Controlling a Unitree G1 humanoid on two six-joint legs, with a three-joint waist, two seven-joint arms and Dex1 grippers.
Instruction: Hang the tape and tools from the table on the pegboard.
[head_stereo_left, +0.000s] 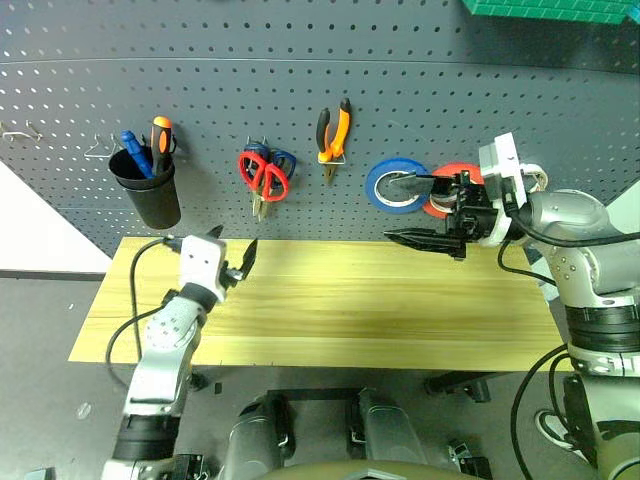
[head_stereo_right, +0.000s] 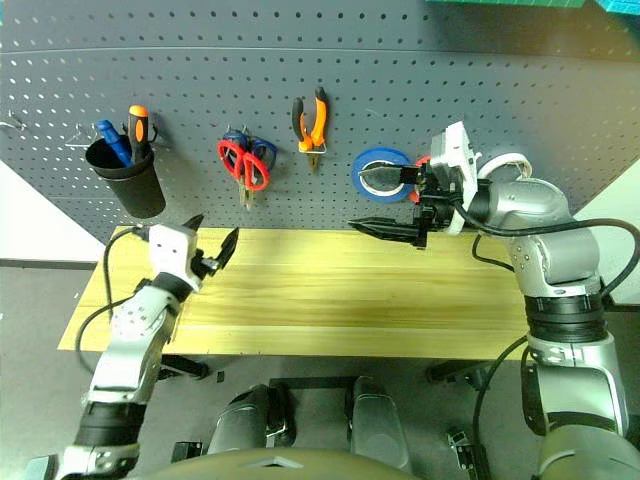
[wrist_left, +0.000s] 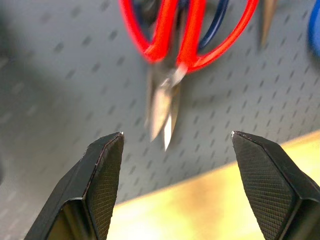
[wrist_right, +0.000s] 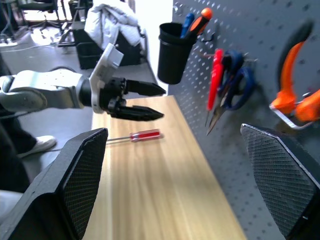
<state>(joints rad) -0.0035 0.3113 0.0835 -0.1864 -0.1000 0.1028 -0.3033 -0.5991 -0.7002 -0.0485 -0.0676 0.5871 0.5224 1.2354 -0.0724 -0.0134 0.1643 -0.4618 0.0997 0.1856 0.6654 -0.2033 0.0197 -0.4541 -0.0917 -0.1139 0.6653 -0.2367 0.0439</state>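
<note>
I see left claw (head_stereo_left: 232, 252) lower left of frame, fingers spread wide, empty, over counter (head_stereo_left: 400, 320) edge below red scissors (head_stereo_left: 262, 178) hanging on pegboard (head_stereo_left: 420, 90). Right claw (head_stereo_left: 420, 208) right of centre, gaping wide, empty, in front of blue tape (head_stereo_left: 395, 186) on hook. Orange-black pliers (head_stereo_left: 333, 135) hang centre top. Red screwdriver (wrist_right: 136, 135) lies flat on counter near left claw.

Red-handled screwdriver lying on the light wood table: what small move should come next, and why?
Probably the left gripper, jaws open and empty, should descend to the slim red-handled screwdriver: the red scissors, orange-and-black pliers and blue tape roll already hang on the dark grey pegboard.
</note>
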